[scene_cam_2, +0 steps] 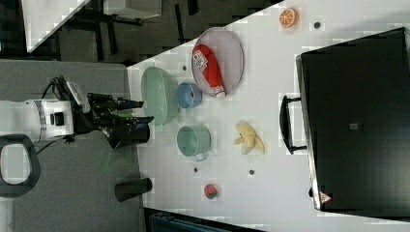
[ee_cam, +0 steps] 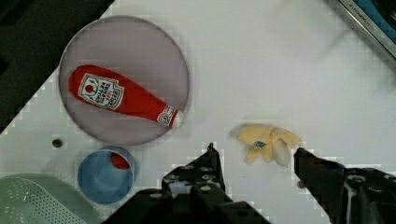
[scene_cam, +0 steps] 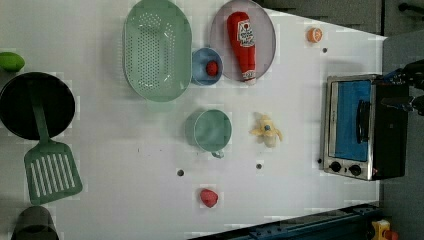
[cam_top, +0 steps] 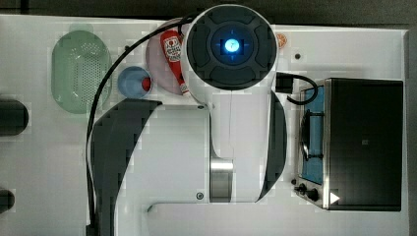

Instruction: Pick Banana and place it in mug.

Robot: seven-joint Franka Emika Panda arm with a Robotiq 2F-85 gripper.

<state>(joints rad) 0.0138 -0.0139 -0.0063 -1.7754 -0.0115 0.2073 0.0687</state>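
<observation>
The banana (scene_cam: pixel 266 131) is a small pale yellow peeled toy lying on the white table, between the mug and the toaster oven. In the wrist view the banana (ee_cam: pixel 268 142) lies far below, in line with the gap between my fingers. The teal-green mug (scene_cam: pixel 212 131) stands upright just to the left view's left of the banana, handle stub toward the table's near edge; it is also in the right view (scene_cam_2: pixel 192 140). My gripper (ee_cam: pixel 254 150) is open and holds nothing. In the right view the gripper (scene_cam_2: pixel 144 111) hangs well above the table.
A pale-green colander (scene_cam: pixel 157 50), a blue cup (scene_cam: pixel 205 66) with a red piece in it and a plate (scene_cam: pixel 265 30) bearing a ketchup bottle (scene_cam: pixel 241 42) sit behind the mug. The toaster oven (scene_cam: pixel 357 127) stands beside the banana. A watermelon piece (scene_cam: pixel 209 197), pan (scene_cam: pixel 20 105) and spatula (scene_cam: pixel 50 172) lie apart.
</observation>
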